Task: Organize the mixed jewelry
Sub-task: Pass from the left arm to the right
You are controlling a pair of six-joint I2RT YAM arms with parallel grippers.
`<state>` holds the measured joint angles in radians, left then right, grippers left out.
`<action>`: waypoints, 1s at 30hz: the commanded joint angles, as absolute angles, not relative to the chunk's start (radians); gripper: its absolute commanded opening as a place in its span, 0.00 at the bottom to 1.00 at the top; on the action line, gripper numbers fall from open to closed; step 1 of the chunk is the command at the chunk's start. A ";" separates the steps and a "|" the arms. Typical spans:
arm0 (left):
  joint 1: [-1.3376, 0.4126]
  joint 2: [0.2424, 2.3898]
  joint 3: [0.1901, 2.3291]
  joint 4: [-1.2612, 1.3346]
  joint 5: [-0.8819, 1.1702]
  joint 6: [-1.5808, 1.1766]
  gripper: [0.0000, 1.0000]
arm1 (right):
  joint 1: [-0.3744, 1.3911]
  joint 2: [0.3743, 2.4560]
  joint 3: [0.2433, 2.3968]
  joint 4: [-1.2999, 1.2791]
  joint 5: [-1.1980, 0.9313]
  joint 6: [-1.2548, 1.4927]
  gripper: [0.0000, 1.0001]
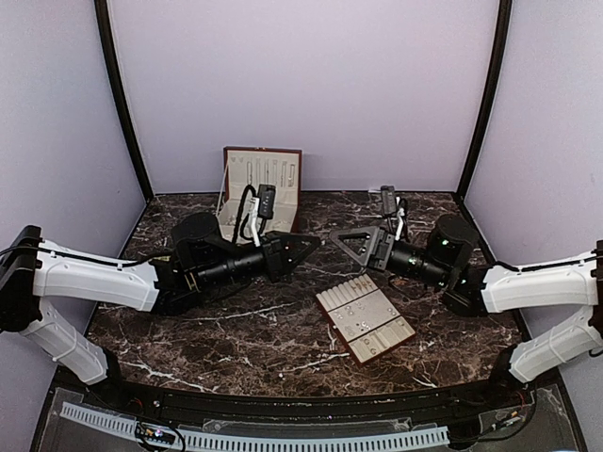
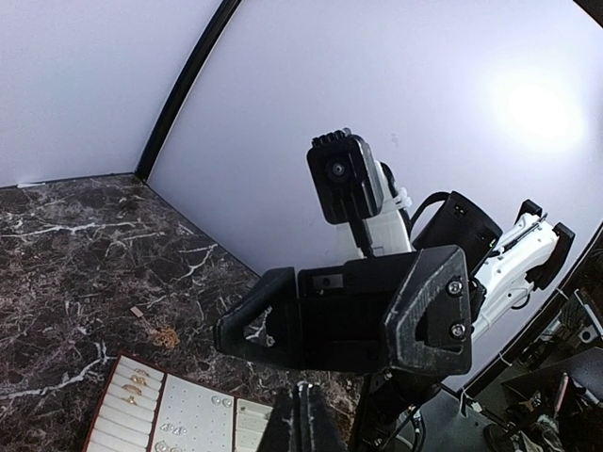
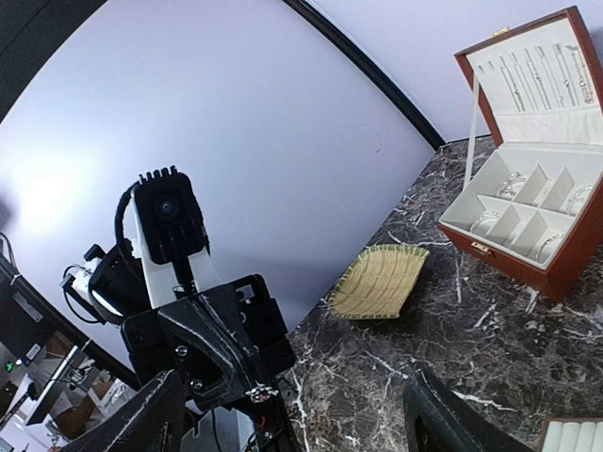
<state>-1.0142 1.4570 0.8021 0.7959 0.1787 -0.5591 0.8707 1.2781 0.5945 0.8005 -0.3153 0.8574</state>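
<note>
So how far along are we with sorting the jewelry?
Mostly sorted, it seems. Done: silvery hoops lie in the red-brown box compartments; rings and studs sit in the tray. In hand: a small shiny piece of jewelry at the left fingertips; left gripper jaws shut, right gripper jaws open, facing each other above the marble table. Left: a loose gold chain-like heap and a small pinkish piece beside the tray.
</note>
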 commanded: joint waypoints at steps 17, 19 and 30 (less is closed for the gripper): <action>-1.011 1.450 0.775 0.902 0.215 -0.578 0.00 | 0.903 1.400 0.642 1.110 -0.407 1.019 0.57; -1.011 1.449 0.775 0.905 0.217 -0.580 0.00 | 0.905 1.408 0.651 1.113 -0.414 1.022 0.55; -1.011 1.444 0.767 0.920 0.214 -0.579 0.00 | 0.910 1.420 0.652 1.120 -0.422 1.033 0.47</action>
<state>-1.0134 1.4582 0.7834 0.8703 0.2028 -0.5739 0.8993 1.4109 0.6281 1.0641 -0.4076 1.0245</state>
